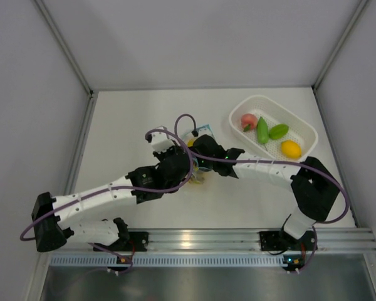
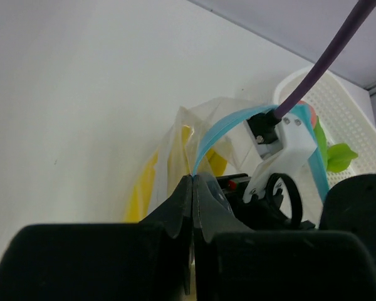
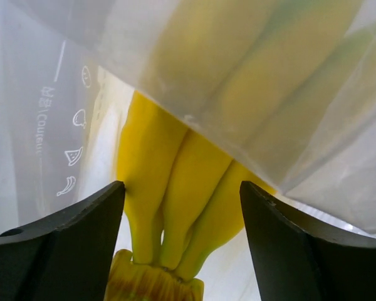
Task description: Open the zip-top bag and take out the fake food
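Note:
The clear zip-top bag (image 2: 175, 135) hangs from my left gripper (image 2: 193, 180), which is shut on its blue zip strip (image 2: 222, 128). The yellow banana bunch (image 3: 175, 200) sits inside the bag, and its yellow shows through the film in the left wrist view (image 2: 141, 188). My right gripper (image 3: 182, 204) is open inside the bag mouth, one finger on each side of the bunch near its stem, not touching it. In the top view both grippers meet at the bag (image 1: 199, 177): the left (image 1: 188, 166) and the right (image 1: 198, 160). The bag is mostly hidden under them.
A white perforated basket (image 1: 301, 122) stands at the back right. It holds a pink peach (image 1: 249, 120), two green pieces (image 1: 262, 130) and a yellow-orange fruit (image 1: 291, 149). The right arm's wrist (image 2: 282, 141) with its purple cable is close in front of my left gripper.

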`<state>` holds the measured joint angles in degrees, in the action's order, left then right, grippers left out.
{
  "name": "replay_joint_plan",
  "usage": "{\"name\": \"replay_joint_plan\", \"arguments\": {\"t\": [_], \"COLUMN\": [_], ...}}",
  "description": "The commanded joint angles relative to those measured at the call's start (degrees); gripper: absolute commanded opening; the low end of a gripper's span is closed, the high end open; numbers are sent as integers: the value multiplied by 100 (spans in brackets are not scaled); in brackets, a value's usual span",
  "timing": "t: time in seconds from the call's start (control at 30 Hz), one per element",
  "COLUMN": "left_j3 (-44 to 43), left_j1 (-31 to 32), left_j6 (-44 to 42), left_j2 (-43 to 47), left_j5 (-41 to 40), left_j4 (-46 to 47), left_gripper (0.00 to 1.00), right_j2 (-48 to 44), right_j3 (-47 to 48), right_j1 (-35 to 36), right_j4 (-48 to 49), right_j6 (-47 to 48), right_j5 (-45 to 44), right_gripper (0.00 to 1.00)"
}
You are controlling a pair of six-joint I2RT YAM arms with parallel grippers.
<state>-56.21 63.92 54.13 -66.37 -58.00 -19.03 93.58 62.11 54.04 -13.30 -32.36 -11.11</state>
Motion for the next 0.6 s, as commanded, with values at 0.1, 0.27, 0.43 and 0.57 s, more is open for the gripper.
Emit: {"name": "replay_joint_plan", "arguments": {"t": [0.1,0.27,0.43,0.57], "left_j3": [216,110,13,-162], "left_j1": [6,15,15,15], "left_j6": [335,265,125,-60], "left_j2": [-429,-579,-561,-605], "left_j5": [78,122,113,52], "left_j4": [356,356,356,356], "left_gripper": [0,0,0,0], "right_j2": [-59,-551,-877,-780], "right_j3": [-49,-94,-24,-93], "right_j1": [-201,-192,-183,-34], "right_j4": [-41,-392,-936,-1333], "right_j6": [327,397,791,1126], "right_j5": [1735,2042,2193,1965], "right_gripper": [77,72,72,72]}}
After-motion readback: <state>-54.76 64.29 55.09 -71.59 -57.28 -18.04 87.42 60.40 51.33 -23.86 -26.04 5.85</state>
